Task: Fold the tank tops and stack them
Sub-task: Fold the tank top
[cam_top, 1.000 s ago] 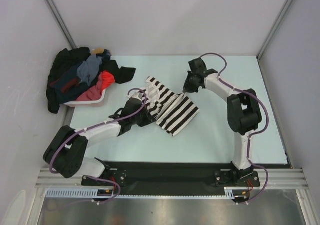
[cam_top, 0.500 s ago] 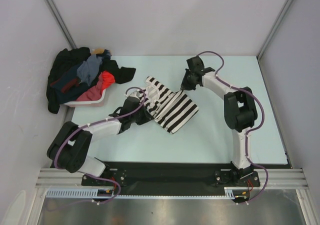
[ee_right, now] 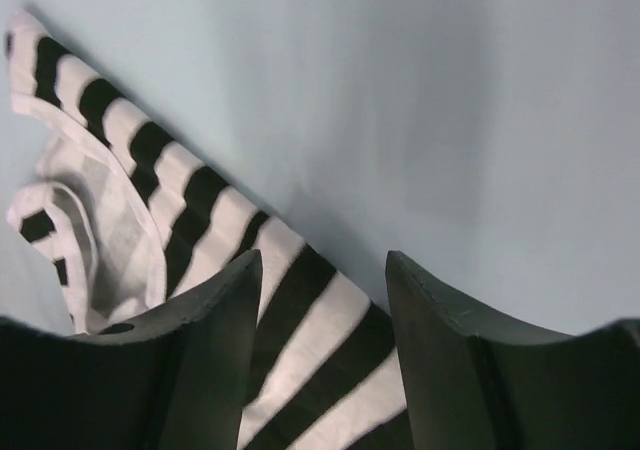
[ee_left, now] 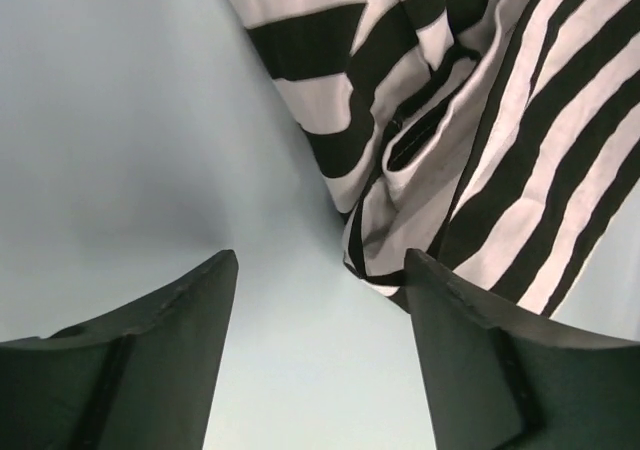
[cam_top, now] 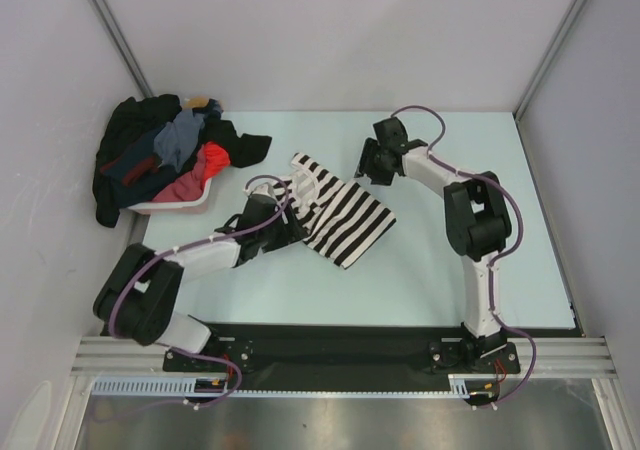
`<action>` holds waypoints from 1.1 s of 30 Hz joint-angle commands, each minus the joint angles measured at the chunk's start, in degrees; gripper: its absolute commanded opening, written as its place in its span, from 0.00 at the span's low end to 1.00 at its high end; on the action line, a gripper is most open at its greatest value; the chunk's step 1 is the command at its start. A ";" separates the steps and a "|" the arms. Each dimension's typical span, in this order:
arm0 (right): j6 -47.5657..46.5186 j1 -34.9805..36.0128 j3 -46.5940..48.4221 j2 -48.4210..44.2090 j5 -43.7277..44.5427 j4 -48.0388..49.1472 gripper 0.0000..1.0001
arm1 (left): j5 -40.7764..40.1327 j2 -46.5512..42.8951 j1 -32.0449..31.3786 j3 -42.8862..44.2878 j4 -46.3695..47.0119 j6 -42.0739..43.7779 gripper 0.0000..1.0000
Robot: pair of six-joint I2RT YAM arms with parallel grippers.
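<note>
1. Striped top [cam_top: 340, 213] lies rumpled on the table [cam_top: 450, 270], between my grippers: left gripper [cam_top: 296, 232] at its near-left edge, right gripper [cam_top: 366, 162] just beyond its far edge.
2. Left wrist: my fingers [ee_left: 170, 350] stand apart, empty, the top just ahead.
3. Right wrist: my fingers [ee_right: 200, 350] stand apart over the top's edge, grasping nothing.

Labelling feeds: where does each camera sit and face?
Top external: above, behind the bases, looking down at the pale blue table; both arms show.
Left wrist: on the left arm, facing down past its open jaws at the black-and-white striped cloth tank top.
Right wrist: on the right arm, facing that top past open jaws.
All share the top.
</note>
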 commanded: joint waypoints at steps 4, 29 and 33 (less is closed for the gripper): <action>-2.07 -1.36 -15.79 -15.75 1.49 5.03 0.50 | -7.28 -11.72 0.06 -2.34 -6.46 3.60 0.78; 2.41 -0.93 -43.62 -26.76 -1.77 18.14 0.47 | -11.58 5.75 4.37 21.29 -13.33 11.95 0.82; 2.59 -0.84 -44.06 -25.62 -1.77 19.37 0.38 | -10.88 11.11 4.46 26.12 -13.33 12.74 0.70</action>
